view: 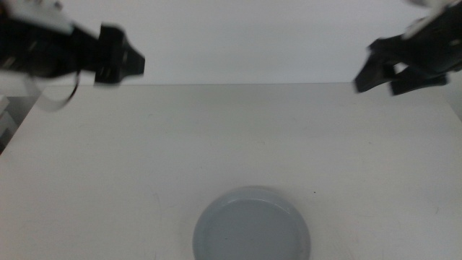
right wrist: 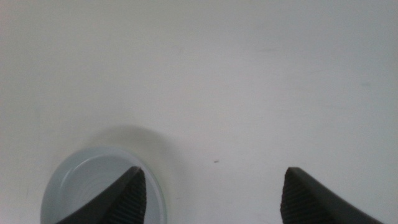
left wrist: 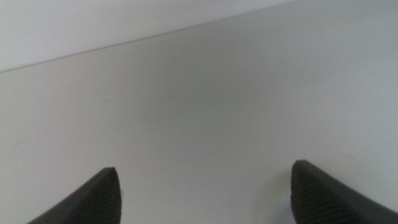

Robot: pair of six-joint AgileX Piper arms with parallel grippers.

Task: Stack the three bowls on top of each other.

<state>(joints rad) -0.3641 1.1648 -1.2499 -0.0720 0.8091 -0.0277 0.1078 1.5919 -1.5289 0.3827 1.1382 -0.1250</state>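
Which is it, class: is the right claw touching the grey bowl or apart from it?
Apart. The middle view shows the right claw raised at the table's far right, with bare table between it and the grey bowl near the front edge.

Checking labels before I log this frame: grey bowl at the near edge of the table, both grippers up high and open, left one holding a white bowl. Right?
Not quite. The left gripper holds nothing: the left wrist view shows only bare table between its open jaws. The rest stands: the grey bowl sits at the near edge, and the right gripper is also raised and open.
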